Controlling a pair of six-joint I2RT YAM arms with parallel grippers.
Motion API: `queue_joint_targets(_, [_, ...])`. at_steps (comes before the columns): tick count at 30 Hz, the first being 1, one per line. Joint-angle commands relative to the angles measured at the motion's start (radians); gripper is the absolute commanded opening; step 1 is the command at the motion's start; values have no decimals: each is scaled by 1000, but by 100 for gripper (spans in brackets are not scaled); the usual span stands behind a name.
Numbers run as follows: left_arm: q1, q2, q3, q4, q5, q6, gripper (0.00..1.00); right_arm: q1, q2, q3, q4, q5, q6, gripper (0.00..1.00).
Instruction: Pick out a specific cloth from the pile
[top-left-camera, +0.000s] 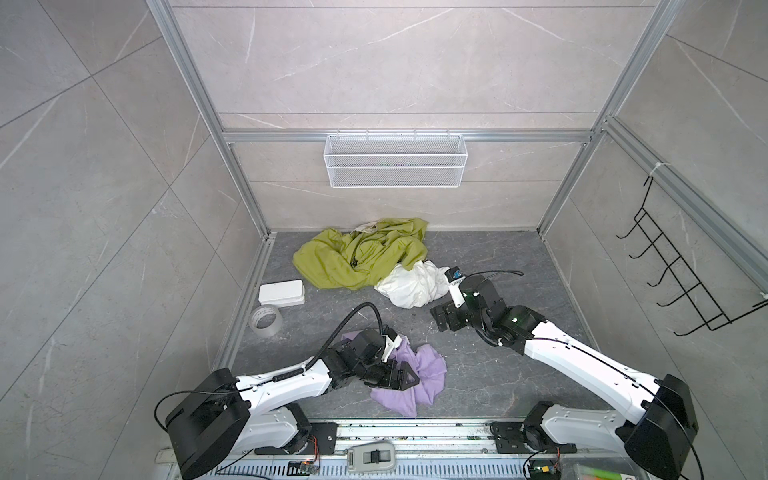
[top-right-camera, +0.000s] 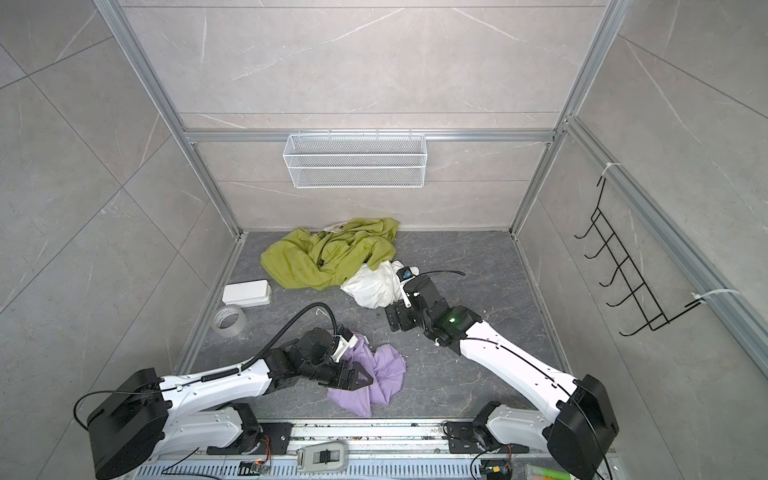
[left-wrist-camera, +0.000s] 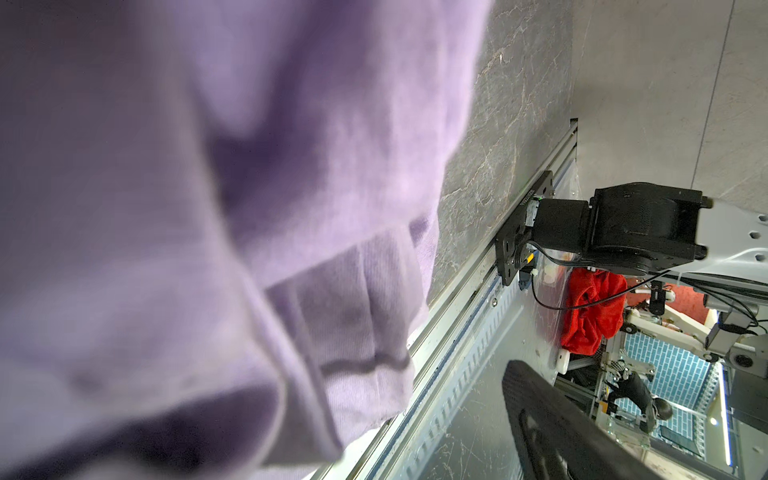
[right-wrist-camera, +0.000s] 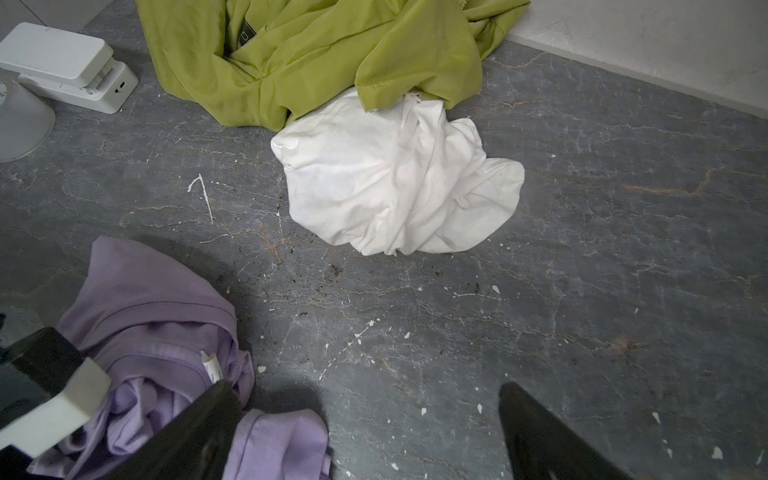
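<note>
Lilac knit: the cloth (top-left-camera: 428, 374), crumpled and lying on the grey surface (top-left-camera: 498, 374) near the front edge, well apart from the pile (top-left-camera: 365, 262). A white label (right-wrist-camera: 212, 365) shows at its collar. No orange mark is visible.

Pile: a green garment (top-left-camera: 332, 266) by the back wall, with a white garment (top-left-camera: 411, 284) touching its near side. No lilac shows in it.

Left gripper (top-left-camera: 405, 379): low over the cloth's left half, turned on its side, jaws apart. In the left wrist view the fabric crowds the lens and hides one finger, so whether a fold sits between the jaws cannot be told. Nothing is clamped.

Right gripper (top-left-camera: 440, 320): jaws wide apart and empty, just beside the white garment, between pile and cloth. In the right wrist view the left finger stands over the lilac cloth, the right one over bare surface.

Sundries: a white box (top-left-camera: 281, 293) and a tape roll (top-left-camera: 266, 322) at the left, both apart from the cloth.

Step in hand, by judgement: the cloth already lies separate from the pile, so what remains is either a firm hold on it or a clean retreat.
- To hold it, close on a raised fold near the collar rather than on flat fabric.
- Then lift straight up, so no trailing sleeve drags toward the white garment.
- To retreat, rise vertically first, so no loose knit snags on a finger.
- Keep the right arm where it is, or draw it back, out of the left arm's path.
</note>
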Motion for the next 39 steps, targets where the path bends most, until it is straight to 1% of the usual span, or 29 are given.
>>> queue_joint_targets(1, [-5,10,6,56,-7,-2,94,-5,-10,-12,-10,6,24,100])
queue_joint_targets(15, [-5,16,15,77,-16,3,94,-4,-11,-12,-5,10,28,100])
queue_joint_targets(23, [-5,1,42,35,-55,29,94,-5,-27,-19,0,19,27,100])
queue_joint_targets(30, [-5,-58,76,-61,-100,72,94,-5,-43,-20,46,79,14,100])
queue_joint_targets(39, [-4,-197,65,-190,-181,97,93,-5,-63,-51,132,198,13,100])
